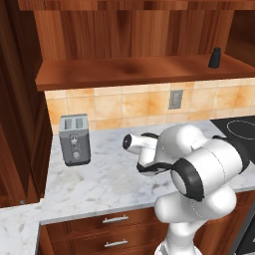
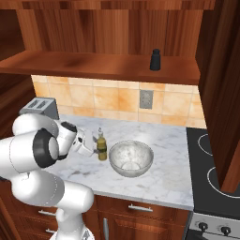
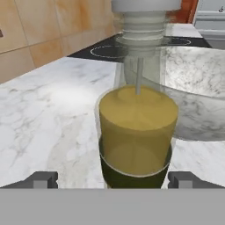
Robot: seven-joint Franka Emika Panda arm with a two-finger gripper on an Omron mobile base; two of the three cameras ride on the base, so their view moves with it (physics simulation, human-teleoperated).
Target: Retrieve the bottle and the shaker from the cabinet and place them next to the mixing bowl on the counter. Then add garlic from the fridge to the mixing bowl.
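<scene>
One olive-yellow bottle (image 2: 101, 149) stands upright on the marble counter (image 2: 159, 180), long axis vertical, pale pointed cap up, darker label band low on its body, just left of the mixing bowl (image 2: 131, 158). Around it the gripper (image 3: 112, 179) stands wide, fingers apart from the glass. Up on the cabinet (image 2: 108, 64) shelf sits the black shaker (image 2: 155, 59).

Showing glossy white marble with grey veins on the counter (image 2: 159, 180). Gleaming, translucent like glass, on the bottle (image 3: 137, 132). Looking speckled and glazed inside the mixing bowl (image 2: 131, 158). Appearing matt black on the shaker (image 2: 155, 60), polished reddish wood on the cabinet (image 2: 93, 63), brushed metal on the toaster (image 1: 74, 139).
</scene>
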